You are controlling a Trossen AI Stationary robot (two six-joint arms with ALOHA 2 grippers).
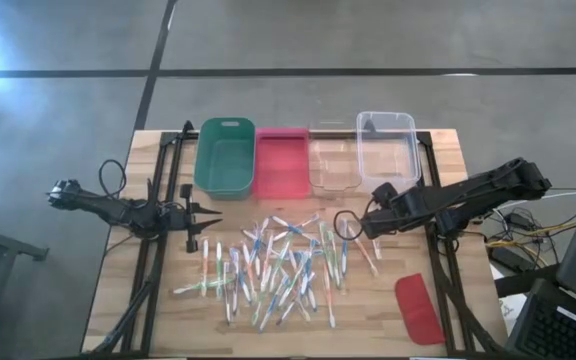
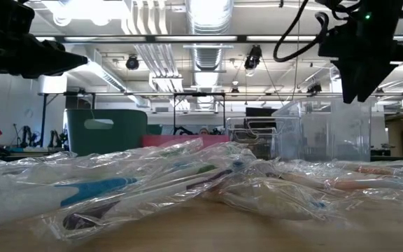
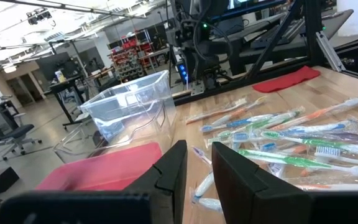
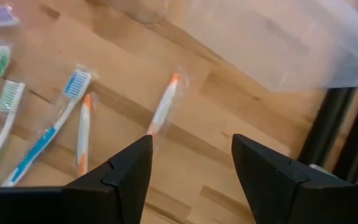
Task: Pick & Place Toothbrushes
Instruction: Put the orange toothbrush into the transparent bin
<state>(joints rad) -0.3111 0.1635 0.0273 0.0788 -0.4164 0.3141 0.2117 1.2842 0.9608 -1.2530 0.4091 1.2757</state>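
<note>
Several wrapped toothbrushes (image 1: 268, 268) lie flat in a loose pile on the wooden table's middle, with green, blue and orange accents (image 3: 291, 137). My left gripper (image 1: 206, 222) hovers open by the pile's left far corner, fingers (image 3: 197, 165) pointing toward the table's right. My right gripper (image 1: 346, 226) hangs open above the pile's right far edge, raised off the table in the low view (image 2: 355, 94). Its fingers (image 4: 191, 165) stand over bare wood just short of an orange-tipped toothbrush (image 4: 163, 112). It touches nothing.
Along the far edge stand a green bin (image 1: 225, 160), a red bin (image 1: 281, 165) and two clear bins (image 1: 333, 165) (image 1: 388, 150). A flat red cloth (image 1: 418, 308) lies near the right near corner. Black frame rails (image 1: 158, 200) run along both table sides.
</note>
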